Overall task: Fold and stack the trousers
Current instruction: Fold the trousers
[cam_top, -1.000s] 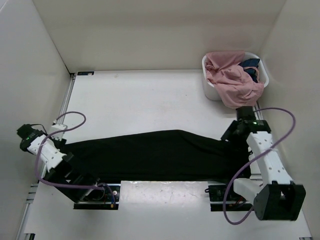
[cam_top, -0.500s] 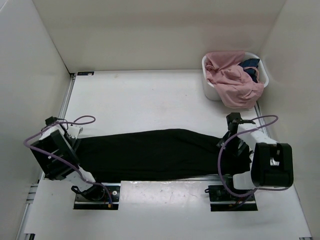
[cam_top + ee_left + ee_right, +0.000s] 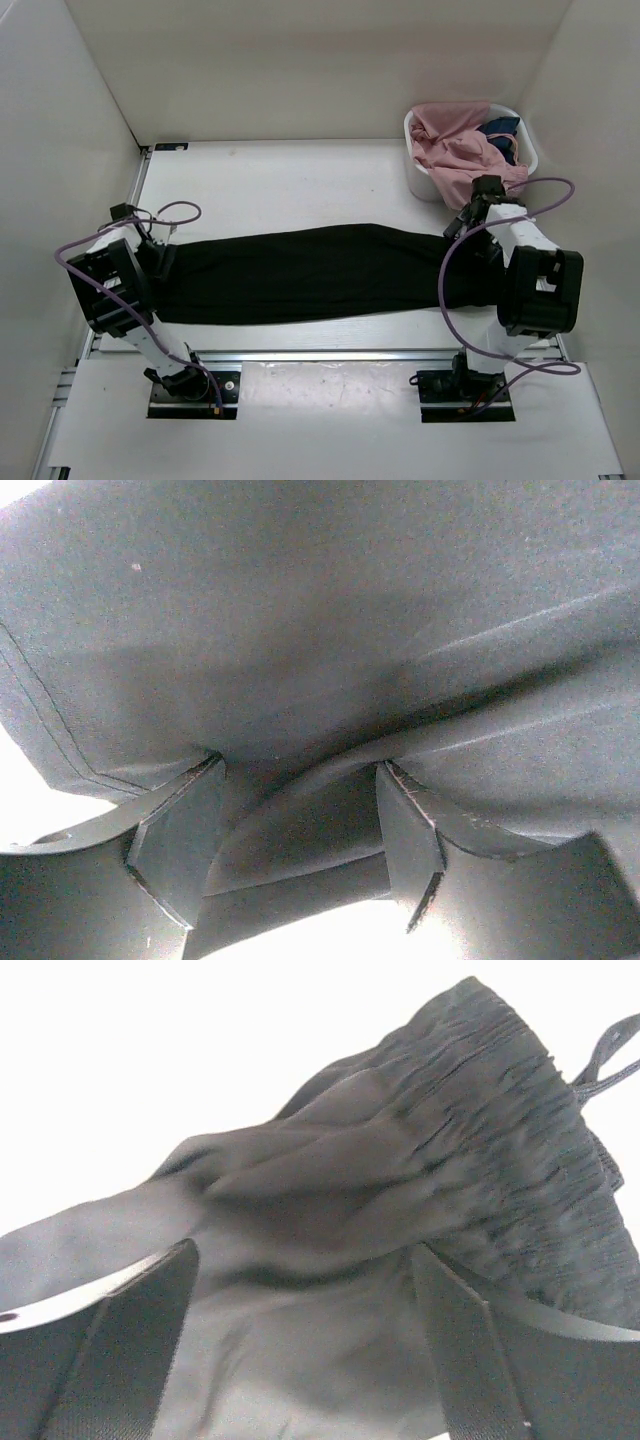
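Observation:
The black trousers [image 3: 320,270] lie stretched in a long band across the middle of the table, waistband end at the right. My left gripper [image 3: 160,258] is part open over the leg end at the left; in the left wrist view [image 3: 300,830] black fabric [image 3: 330,630] fills the space between the fingers. My right gripper [image 3: 468,238] is open over the waistband end; in the right wrist view [image 3: 305,1330] the fabric runs between the fingers, and the gathered elastic waistband [image 3: 500,1130] bunches at the upper right.
A white basket [image 3: 415,182] stands at the back right, close to my right arm, holding a pink garment [image 3: 460,160] and a small dark blue cloth [image 3: 500,128]. White walls enclose the table on the left, back and right. A metal rail [image 3: 320,355] runs along the near edge.
Both arms have swung away from the near edge and carried the trousers farther onto the table. The band now lies straighter and farther back.

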You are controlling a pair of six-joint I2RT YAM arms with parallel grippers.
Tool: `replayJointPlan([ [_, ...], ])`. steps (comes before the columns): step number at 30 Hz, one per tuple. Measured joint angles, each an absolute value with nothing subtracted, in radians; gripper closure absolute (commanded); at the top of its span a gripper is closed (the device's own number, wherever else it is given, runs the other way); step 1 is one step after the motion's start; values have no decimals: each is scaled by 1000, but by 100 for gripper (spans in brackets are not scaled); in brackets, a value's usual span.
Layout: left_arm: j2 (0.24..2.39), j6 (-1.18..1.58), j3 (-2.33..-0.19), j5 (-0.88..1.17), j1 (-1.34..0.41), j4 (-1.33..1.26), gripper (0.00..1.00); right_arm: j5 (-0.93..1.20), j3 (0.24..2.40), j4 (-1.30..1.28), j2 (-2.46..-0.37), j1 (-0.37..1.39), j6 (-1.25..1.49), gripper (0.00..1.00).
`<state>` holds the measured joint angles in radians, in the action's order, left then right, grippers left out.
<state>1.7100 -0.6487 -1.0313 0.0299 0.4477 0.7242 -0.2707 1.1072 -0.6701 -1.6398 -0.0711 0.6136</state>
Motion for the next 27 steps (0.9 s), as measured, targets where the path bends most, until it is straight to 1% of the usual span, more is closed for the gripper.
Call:
replayJointPlan([
  [1, 1710, -639, -1032, 35, 448, 728, 27, -257, 1120, -667, -1623, -73, 598, 1],
  [3, 1710, -620, -1033, 39, 448, 741, 24, -224, 1126, -680, -1549, -78, 577, 1],
  [7, 1691, -593, -1016, 39, 448, 763, 22, -186, 1123, -767, -1330, -136, 571, 1],
  [10, 1663, -583, -994, 43, 448, 775, 22, -168, 1046, -790, -1175, -218, 572, 1],
  [12, 1652, -579, -982, 43, 448, 786, 22, -154, 947, -802, -1112, -267, 573, 1],
  [14, 1647, -576, -975, 44, 448, 789, 22, -142, 869, -814, -1113, -295, 572, 1],
  [16, 1647, -575, -974, 44, 448, 793, 22, -125, 816, -800, -1173, -321, 579, 1],
  [21, 1645, -575, -974, 43, 448, 798, 22, -84, 714, -648, -1336, -374, 622, 1],
  [23, 1641, -575, -974, 43, 448, 802, 22, -68, 713, -607, -1394, -387, 633, 1],
  [24, 1639, -575, -973, 43, 448, 804, 22, -61, 723, -584, -1407, -390, 633, 3],
  [26, 1634, -575, -973, 43, 448, 808, 22, -47, 745, -568, -1442, -393, 627, 12],
  [27, 1632, -576, -973, 42, 448, 811, 22, -40, 759, -562, -1459, -395, 623, 25],
])
